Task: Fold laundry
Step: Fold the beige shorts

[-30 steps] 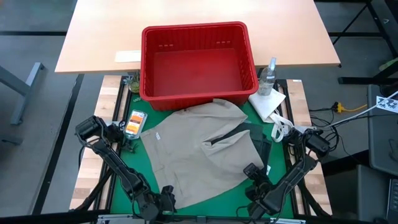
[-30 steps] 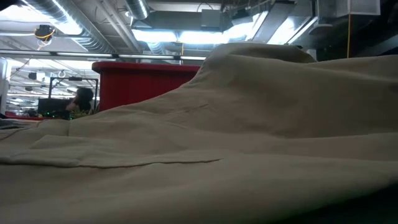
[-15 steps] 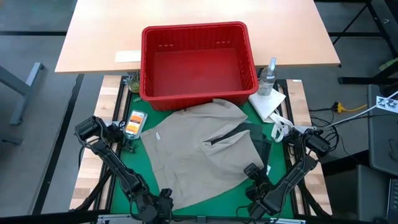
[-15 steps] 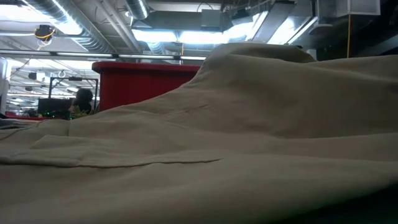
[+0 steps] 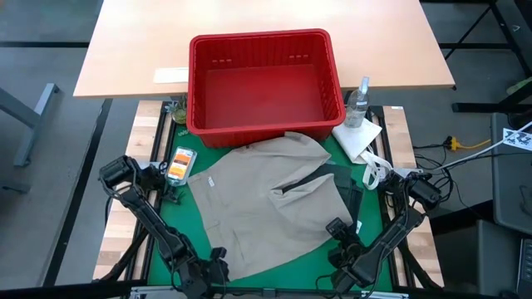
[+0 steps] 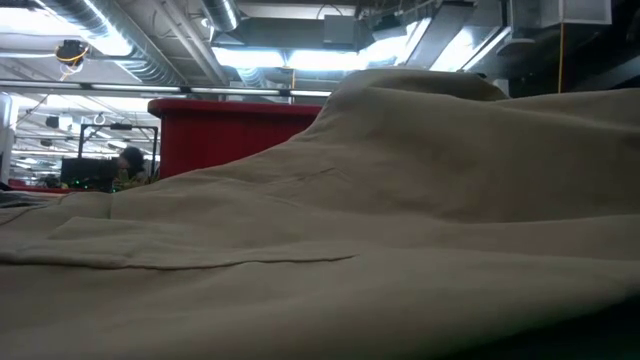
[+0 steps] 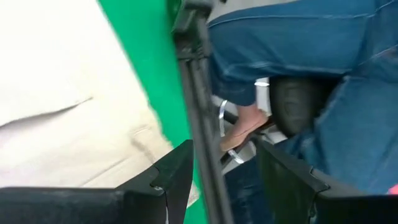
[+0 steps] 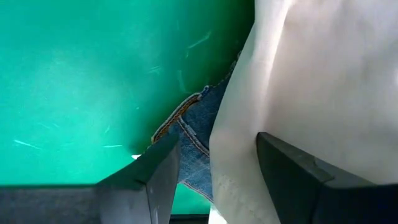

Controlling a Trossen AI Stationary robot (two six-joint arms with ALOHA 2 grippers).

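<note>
Beige khaki piece hides most blue denim

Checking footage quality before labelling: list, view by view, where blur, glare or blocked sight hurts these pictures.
High view: sharp and evenly lit; the beige khaki piece and red basket read clearly. Low view: the khaki cloth fills the frame close up and soft; ceiling lights glare above. Left wrist view: blurred, with the left end effector open over the mat edge. Right wrist view: soft focus; light blue denim peeks from under the khaki.
</note>
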